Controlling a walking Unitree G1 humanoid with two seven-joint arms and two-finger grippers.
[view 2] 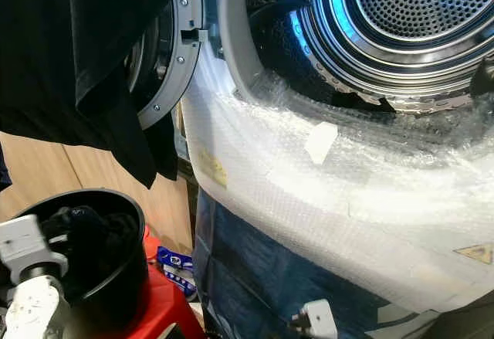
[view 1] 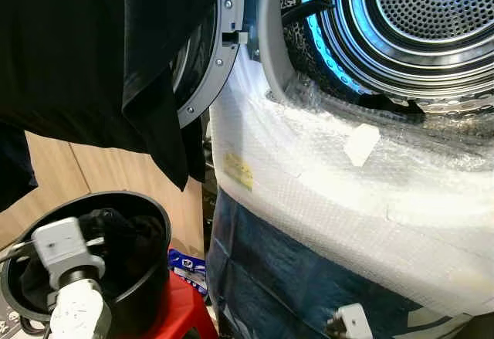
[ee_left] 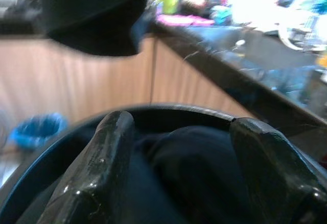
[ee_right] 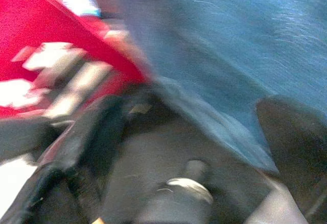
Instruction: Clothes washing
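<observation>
A black bucket point(view 1: 147, 223) full of dark clothes point(view 1: 127, 238) is set on a red stool point(view 1: 181, 308).

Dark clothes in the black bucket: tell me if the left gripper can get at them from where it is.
Probably yes. The left gripper hangs right over the black bucket, fingers spread apart, with the dark clothes lying just beyond them. Nothing covers the bucket's open top.

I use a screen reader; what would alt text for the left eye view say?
A black garment hangs at upper left, in front of an open washer door; the steel drum is lit blue, with bubble wrap over the washer front. At lower left, the left arm's wrist is over a black bucket of dark clothes.
</observation>
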